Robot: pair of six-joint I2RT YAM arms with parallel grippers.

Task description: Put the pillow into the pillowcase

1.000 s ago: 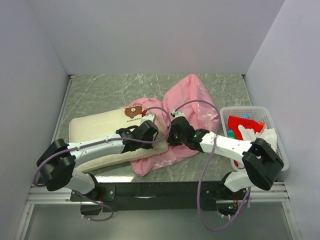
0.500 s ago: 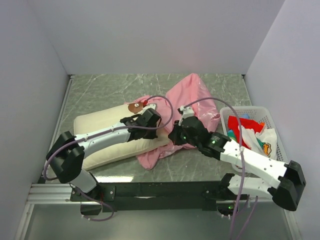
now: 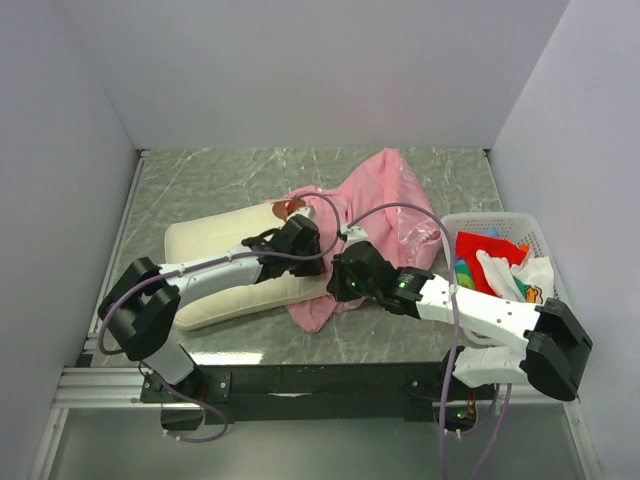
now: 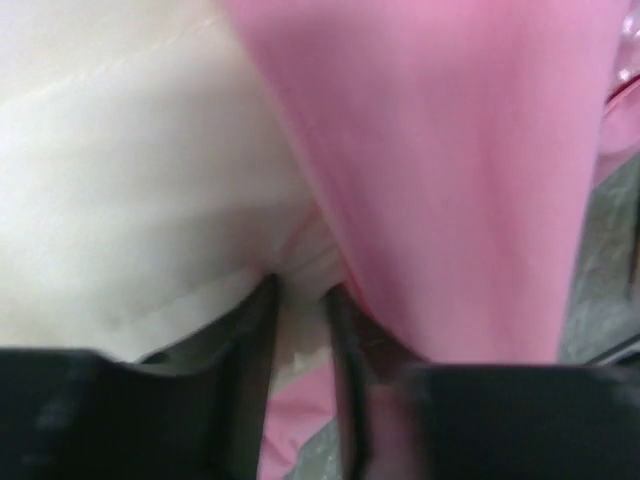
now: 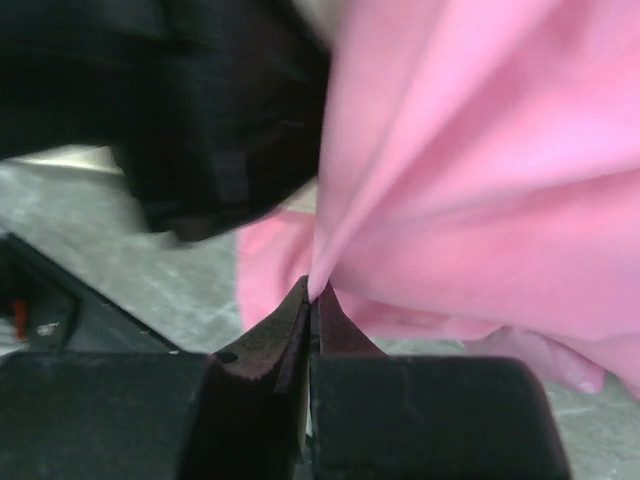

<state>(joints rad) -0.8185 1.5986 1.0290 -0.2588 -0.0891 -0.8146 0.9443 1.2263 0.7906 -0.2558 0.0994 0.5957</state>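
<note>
The cream pillow (image 3: 215, 250) lies at the left middle of the table, its right end tucked under the pink pillowcase (image 3: 385, 200). The brown bear patch (image 3: 283, 209) shows right at the pink edge. My left gripper (image 3: 314, 230) reaches across the pillow to that end. In the left wrist view its jaws (image 4: 302, 295) stand a little apart, with a fold of pillow (image 4: 130, 180) between them and the pillowcase (image 4: 450, 170) draped beside them. My right gripper (image 3: 337, 283) is shut on the pillowcase's near edge. Pink cloth (image 5: 480, 150) is pinched at its tips (image 5: 313, 292).
A white basket (image 3: 545, 250) stands at the right edge, holding a red cloth (image 3: 478, 248) and a white printed cloth (image 3: 515, 272). The left arm's black wrist (image 5: 200, 120) sits close beside the right gripper. Walls enclose the table on three sides.
The pillow and my left gripper have slid right, deeper under the pink cloth. The left jaws have parted slightly. The right gripper has shifted left, holding the pillowcase edge, and its arm has changed pose.
</note>
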